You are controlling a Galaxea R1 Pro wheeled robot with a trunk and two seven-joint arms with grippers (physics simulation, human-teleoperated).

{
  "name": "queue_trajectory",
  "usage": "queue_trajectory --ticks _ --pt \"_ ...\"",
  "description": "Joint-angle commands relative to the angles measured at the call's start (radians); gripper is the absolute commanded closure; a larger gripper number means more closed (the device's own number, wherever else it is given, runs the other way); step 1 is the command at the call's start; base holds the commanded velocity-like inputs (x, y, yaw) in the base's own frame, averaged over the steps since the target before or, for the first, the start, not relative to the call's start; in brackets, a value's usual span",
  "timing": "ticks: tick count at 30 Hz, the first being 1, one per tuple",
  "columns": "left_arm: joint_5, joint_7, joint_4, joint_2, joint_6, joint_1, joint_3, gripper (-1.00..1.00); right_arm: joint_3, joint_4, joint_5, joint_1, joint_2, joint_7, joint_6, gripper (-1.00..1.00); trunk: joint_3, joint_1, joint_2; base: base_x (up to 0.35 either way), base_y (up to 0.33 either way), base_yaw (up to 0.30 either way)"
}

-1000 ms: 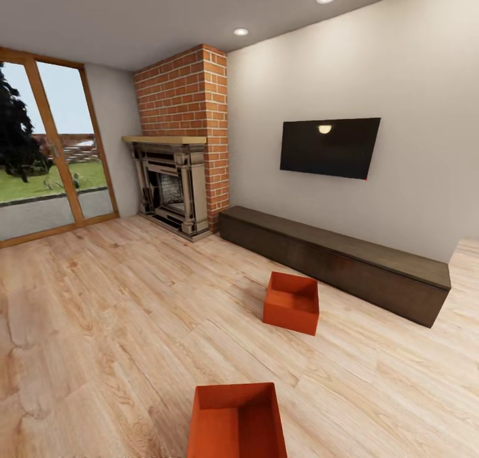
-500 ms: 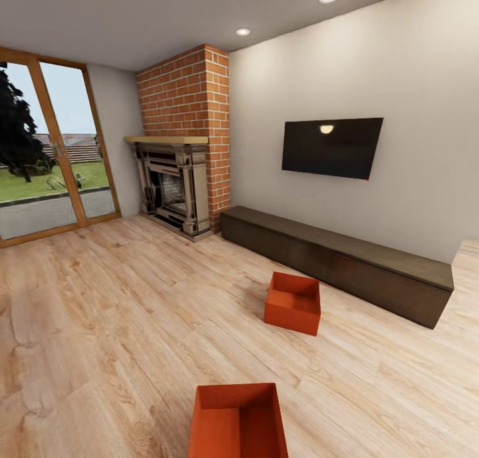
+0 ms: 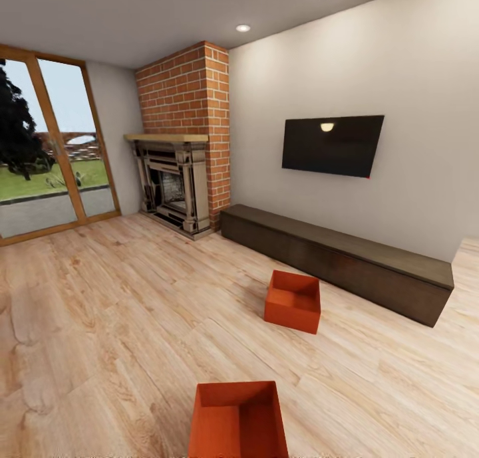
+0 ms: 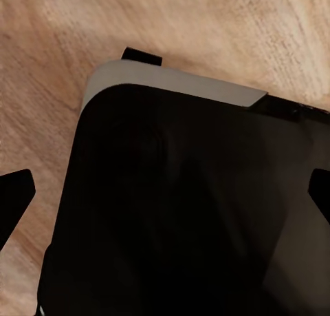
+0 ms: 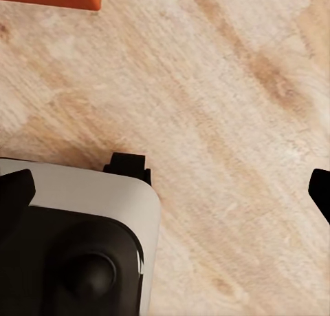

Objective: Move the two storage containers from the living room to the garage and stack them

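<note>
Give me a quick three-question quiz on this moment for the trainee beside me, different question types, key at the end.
1. True or false: both bins stand on the wood floor.
2. Multiple choice: the far bin stands nearest to which? A) the fireplace B) the low dark cabinet C) the patio doors
3. Fill in: the near bin is cut off by the ____ edge of the head view.

Key: 1 true; 2 B; 3 bottom. Both bins are open-topped and look empty, and no gripper holds either. In the wrist views the left fingers and right fingers stand spread wide at the frame sides.
</note>
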Motion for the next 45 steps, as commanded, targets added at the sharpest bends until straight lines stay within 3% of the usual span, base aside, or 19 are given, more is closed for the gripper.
queue_trajectory --ticks 1,45 --pt "0.005 0.000 0.000 0.000 -0.003 0.000 0.000 -1.00 0.006 0.003 -0.006 -0.001 0.000 0.003 -0.006 -1.00 -0.003 0.000 -0.001 0.000 0.000 0.000" --pt "-0.001 0.000 0.009 0.004 -0.003 0.000 -0.005 -1.00 0.005 0.003 -0.004 -0.001 -0.003 0.005 -0.004 -1.00 -0.074 0.000 -0.001 0.000 0.000 0.000"
